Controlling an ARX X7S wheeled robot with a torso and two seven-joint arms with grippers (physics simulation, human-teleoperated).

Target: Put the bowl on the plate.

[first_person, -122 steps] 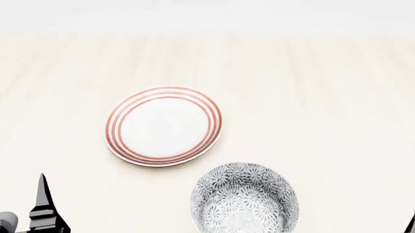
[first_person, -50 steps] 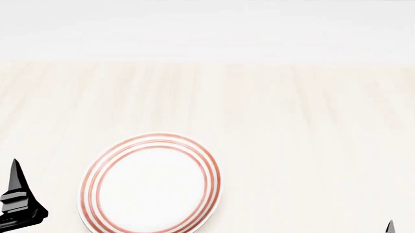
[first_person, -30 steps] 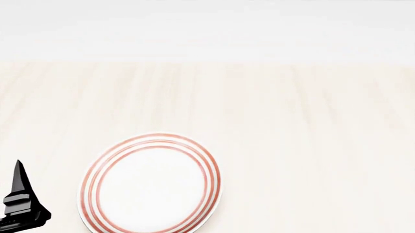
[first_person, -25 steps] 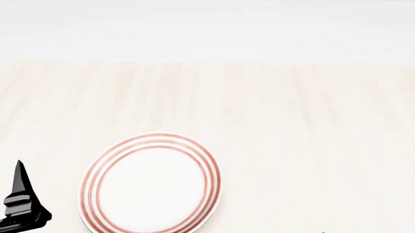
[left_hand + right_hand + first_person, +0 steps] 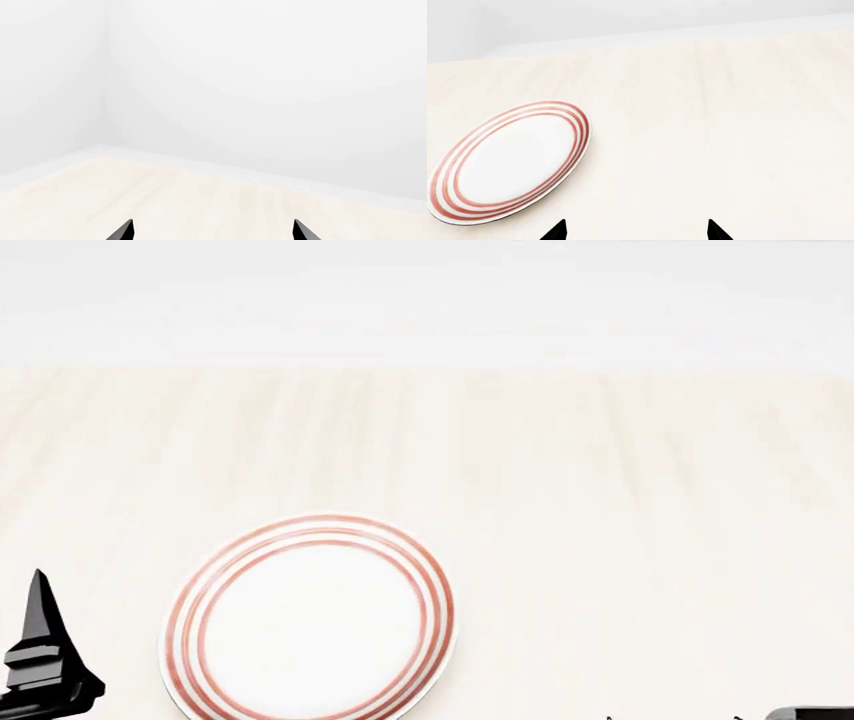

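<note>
The plate [image 5: 310, 620] lies flat and bare on the pale worktop [image 5: 601, 490], ahead of the right gripper [image 5: 637, 231] and off to its left side. It is shallow, round and white, with three thin red rings near its rim. The bowl is in no view now, so I cannot say where it stands. I judge the step in hand is to reach for the bowl; the head should first look down to find it, and the right gripper should come over its rim slowly. That gripper's tips stand wide apart, holding nothing. The left gripper [image 5: 212, 231] is wide too, near the plate's left.
</note>
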